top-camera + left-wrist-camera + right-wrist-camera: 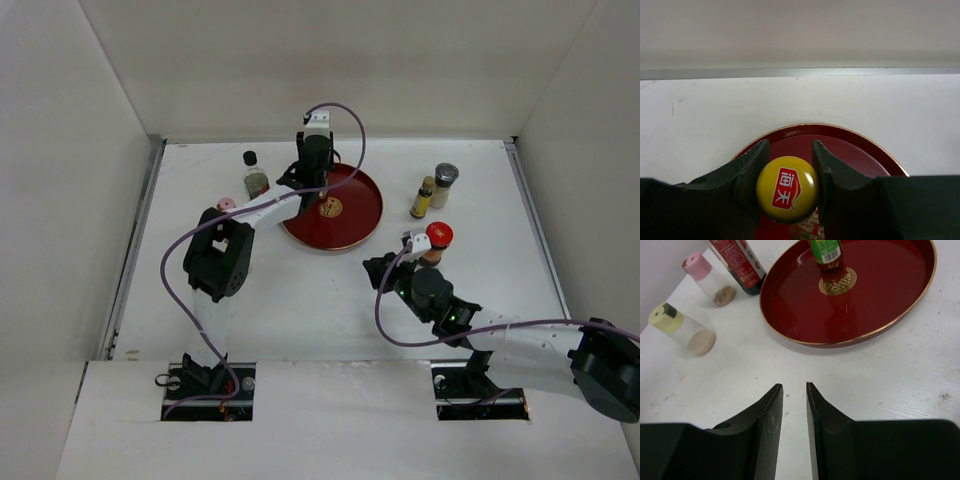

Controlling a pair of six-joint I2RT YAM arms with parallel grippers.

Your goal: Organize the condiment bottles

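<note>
My left gripper is shut on the yellow cap of the green bottle, which stands upright at the middle of the round red tray. The tall clear black-capped bottle stands just left of the tray, with the pink-capped shaker in front of it. The cream-capped shaker shows in the right wrist view. The red-lidded jar, yellow brown-capped bottle and grey-lidded shaker stand right of the tray. My right gripper is slightly open and empty, low over the table in front of the tray.
White walls enclose the table on the left, back and right. The left arm's elbow and its purple cable stand beside and over the tray's left side. The red-lidded jar is close to my right wrist.
</note>
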